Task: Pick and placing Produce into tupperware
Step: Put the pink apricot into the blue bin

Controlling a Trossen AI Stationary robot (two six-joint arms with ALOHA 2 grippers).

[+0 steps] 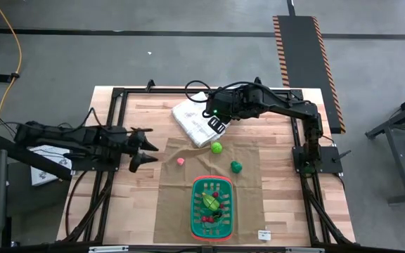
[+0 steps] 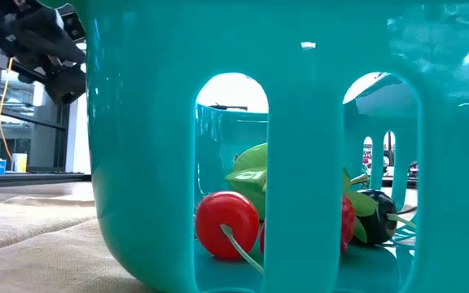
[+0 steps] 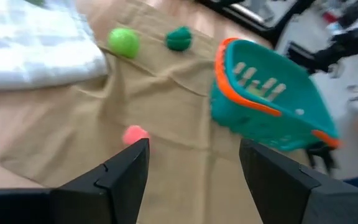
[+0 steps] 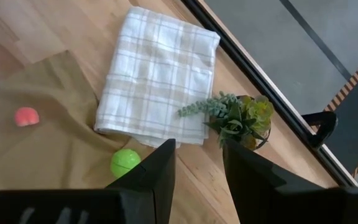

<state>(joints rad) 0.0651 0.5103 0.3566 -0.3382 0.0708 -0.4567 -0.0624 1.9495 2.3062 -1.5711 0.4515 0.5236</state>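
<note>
Table of pale wood planks stands in your overhead view, with a tan cloth spread over its middle. On the near part of that cloth you have the tupperware, a green slotted basket with a red-orange rim; it already holds several produce pieces: a light green leafy one, small red ones and a dark one, seen through the slots in your low view. The folded white checked towel lies at the far side of the table, its corner on the tan cloth's edge, and a small leafy potted plant sits just beside it. You see three pieces outside the basket, all on the tan cloth: a bright green ball near the towel, a darker green piece between that ball and the basket, and a tiny pink piece well apart to the left. Your left gripper hovers at the cloth's left edge, close to the pink piece, fingers spread wide and holding nothing. Your right gripper hangs above the towel's near edge, just beyond the bright green ball; its fingers stand slightly apart with nothing between them.
</note>
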